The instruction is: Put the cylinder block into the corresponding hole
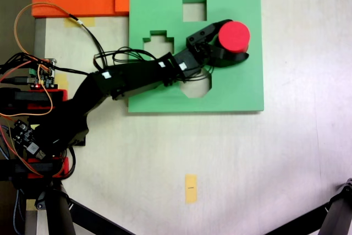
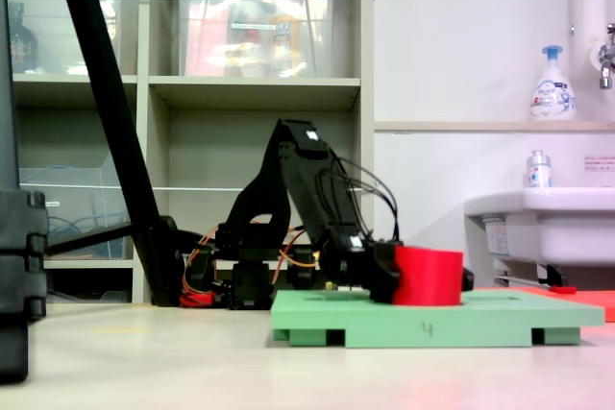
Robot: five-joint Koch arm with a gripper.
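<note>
The arm reaches from the left edge of a fixed view toward upper centre, lying low across the green foam board (image 1: pixel 236 89). Its gripper (image 1: pixel 235 41) is clamped on the cylinder block (image 1: pixel 235 36), one jaw on each side. In a fixed view from the side, the cylinder block (image 2: pixel 429 276) stands upright on the board's (image 2: pixel 500 319) top surface, right of centre. The octagonal hole (image 1: pixel 201 86) is partly hidden beneath the wrist.

We see the hand (image 2: pixel 384 276) clasping the red cylinder (image 2: pixel 429 276), which sits on the green board (image 2: pixel 432 319) on the counter (image 2: pixel 192 362).
</note>
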